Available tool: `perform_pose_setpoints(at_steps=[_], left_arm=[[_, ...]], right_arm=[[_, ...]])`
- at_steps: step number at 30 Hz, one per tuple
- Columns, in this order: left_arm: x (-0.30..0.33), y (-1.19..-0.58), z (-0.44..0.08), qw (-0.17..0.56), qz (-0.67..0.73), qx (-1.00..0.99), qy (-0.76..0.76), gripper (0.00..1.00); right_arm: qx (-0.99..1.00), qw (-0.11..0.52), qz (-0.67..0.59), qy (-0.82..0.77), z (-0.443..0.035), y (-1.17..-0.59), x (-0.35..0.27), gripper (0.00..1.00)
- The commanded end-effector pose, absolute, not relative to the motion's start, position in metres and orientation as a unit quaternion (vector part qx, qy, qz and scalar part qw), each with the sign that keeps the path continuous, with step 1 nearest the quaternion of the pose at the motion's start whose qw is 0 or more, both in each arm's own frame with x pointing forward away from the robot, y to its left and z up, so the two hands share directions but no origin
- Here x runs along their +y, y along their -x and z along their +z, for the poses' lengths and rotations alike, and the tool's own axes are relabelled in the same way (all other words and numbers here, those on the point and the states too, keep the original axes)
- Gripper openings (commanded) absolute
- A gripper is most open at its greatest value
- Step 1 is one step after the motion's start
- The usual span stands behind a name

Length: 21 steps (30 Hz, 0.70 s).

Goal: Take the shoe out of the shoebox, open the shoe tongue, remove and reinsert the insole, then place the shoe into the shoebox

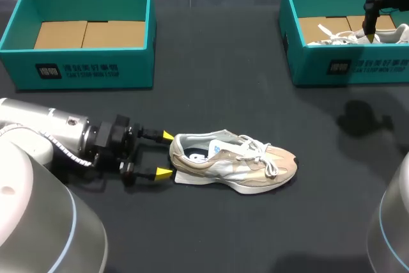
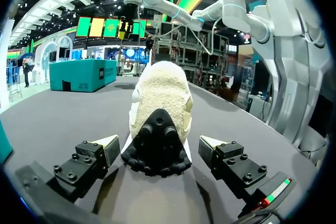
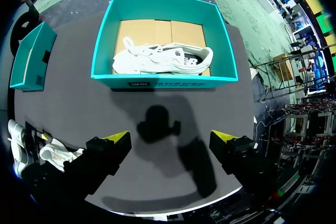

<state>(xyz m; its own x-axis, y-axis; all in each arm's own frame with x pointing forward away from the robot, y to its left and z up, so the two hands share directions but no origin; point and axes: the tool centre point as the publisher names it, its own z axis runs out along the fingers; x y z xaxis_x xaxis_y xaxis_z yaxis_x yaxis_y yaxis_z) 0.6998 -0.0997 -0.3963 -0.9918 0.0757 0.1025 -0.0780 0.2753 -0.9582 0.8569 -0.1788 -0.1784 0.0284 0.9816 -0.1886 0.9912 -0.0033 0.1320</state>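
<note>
A beige shoe (image 1: pixel 233 161) with white laces stands on its sole in the middle of the dark table, toe to the right. My left gripper (image 1: pixel 166 155) is open, its yellow tips either side of the heel. In the left wrist view the heel (image 2: pixel 157 108) sits between the fingers of my left gripper (image 2: pixel 160 148), with a small gap on each side. A second, white shoe (image 3: pixel 163 59) lies in the right teal shoebox (image 1: pixel 307 62). My right gripper (image 3: pixel 170 142) hangs open and empty high above the table in front of that box, and shows in the head view (image 1: pixel 370 30) too.
An empty teal shoebox (image 1: pixel 77 71) with a cardboard floor stands at the back left. The right shoebox (image 3: pixel 105 40) sits at the back right. The left arm lies low along the table at the left.
</note>
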Motion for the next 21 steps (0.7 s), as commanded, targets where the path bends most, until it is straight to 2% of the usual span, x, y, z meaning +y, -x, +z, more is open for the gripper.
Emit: perform_pose_setpoints(at_steps=[1, 21], left_arm=[[-0.107, -0.700, -0.402, 0.063, 0.603, -0.795, -0.001, 1.00], [-0.130, -0.701, -0.411, 0.057, 0.604, -0.795, 0.003, 1.00]], right_arm=[[0.696, 0.115, -0.021, -0.708, -0.179, -0.857, -0.178, 1.00], [0.696, 0.115, -0.021, -0.708, -0.179, -0.857, -0.178, 1.00]])
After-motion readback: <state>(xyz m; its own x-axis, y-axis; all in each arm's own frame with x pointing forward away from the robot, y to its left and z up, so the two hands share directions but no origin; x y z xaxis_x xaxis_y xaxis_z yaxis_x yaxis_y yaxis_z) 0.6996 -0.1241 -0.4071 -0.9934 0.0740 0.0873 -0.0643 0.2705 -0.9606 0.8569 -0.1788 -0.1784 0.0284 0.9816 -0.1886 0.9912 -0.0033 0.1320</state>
